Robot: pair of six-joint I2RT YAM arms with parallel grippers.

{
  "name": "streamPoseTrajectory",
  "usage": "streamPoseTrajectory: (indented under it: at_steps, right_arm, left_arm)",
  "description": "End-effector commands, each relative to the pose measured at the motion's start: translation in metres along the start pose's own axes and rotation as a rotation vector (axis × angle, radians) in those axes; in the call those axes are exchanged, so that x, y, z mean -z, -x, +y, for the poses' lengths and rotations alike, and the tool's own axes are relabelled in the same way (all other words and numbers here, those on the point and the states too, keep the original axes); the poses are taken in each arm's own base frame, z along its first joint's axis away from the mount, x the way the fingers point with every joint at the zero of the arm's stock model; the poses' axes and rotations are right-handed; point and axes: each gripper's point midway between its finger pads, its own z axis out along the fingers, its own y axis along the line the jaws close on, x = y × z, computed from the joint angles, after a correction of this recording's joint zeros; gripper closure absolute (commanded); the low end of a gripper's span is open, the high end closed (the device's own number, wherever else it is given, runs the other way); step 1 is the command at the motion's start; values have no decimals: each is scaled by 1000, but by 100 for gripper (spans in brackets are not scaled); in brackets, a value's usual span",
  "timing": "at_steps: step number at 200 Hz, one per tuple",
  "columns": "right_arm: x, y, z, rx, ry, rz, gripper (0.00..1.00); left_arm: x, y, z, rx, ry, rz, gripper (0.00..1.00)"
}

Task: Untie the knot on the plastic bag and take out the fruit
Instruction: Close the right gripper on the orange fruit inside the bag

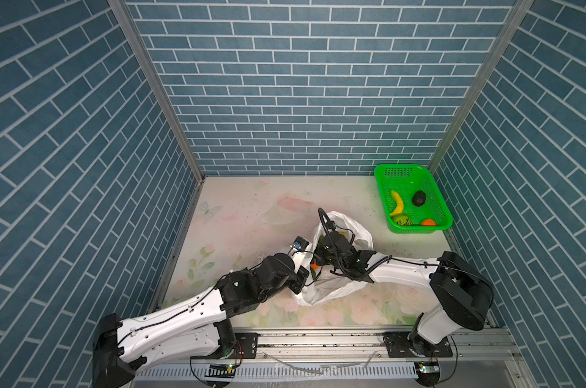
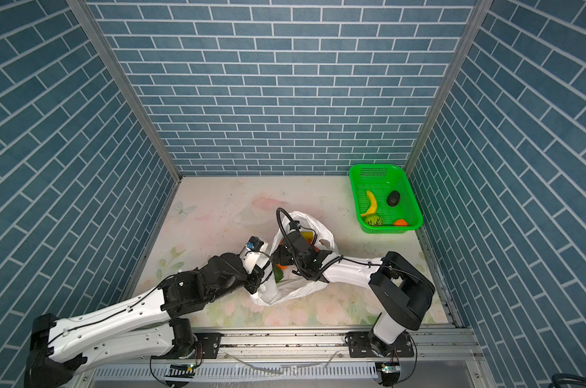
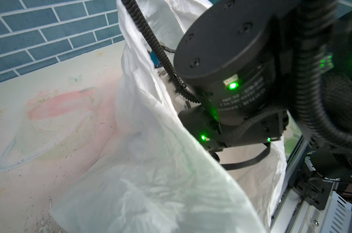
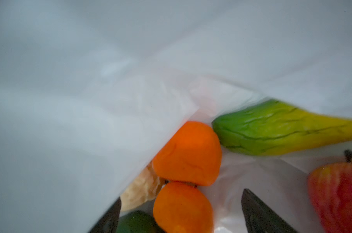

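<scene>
Two tools are engaged at the plastic bag [image 1: 328, 292], which is spread open on the counter [image 1: 251, 215]; no knot is seen. At the bag's left rim the left tool [image 1: 301, 281] is closed, apparently pinched on the film. Inside the bag the right tool [image 4: 181, 194] is held wide apart, nothing gripped, with a tangerine [image 4: 183, 209] between its jaws and more of the fruit [image 4: 188, 153], a mango [image 4: 272, 129] and an apple [image 4: 338, 191], beside it. Beyond the bag a green basket [image 1: 379, 191] is set. A loose fold could be caught with the tangerine and the bag dragged along.
</scene>
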Motion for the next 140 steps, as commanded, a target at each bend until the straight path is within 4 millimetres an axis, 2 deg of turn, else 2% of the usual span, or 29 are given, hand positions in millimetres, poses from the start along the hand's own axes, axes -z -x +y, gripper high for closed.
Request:
streamPoseTrajectory:
  at_steps: [1,36,75,92,97,140]
  right_arm:
    - [-8,32,1,-131,-14,-120,7]
    - [-21,27,7,-155,-6,-70,7]
    - [-32,24,10,-157,-12,-38,7]
    - [-38,19,12,-146,-23,0,7]
    - [-41,17,11,-145,-33,14,7]
    - [-57,-1,5,-144,-65,69,7]
  left_arm:
    - [4,-14,6,-16,17,33,100]
    - [7,-19,13,-35,46,42,100]
    - [4,-17,10,-38,36,38,100]
    - [2,-17,9,-40,35,38,100]
    - [-1,-26,11,-46,40,57,100]
    - [-1,-30,12,-43,41,57,100]
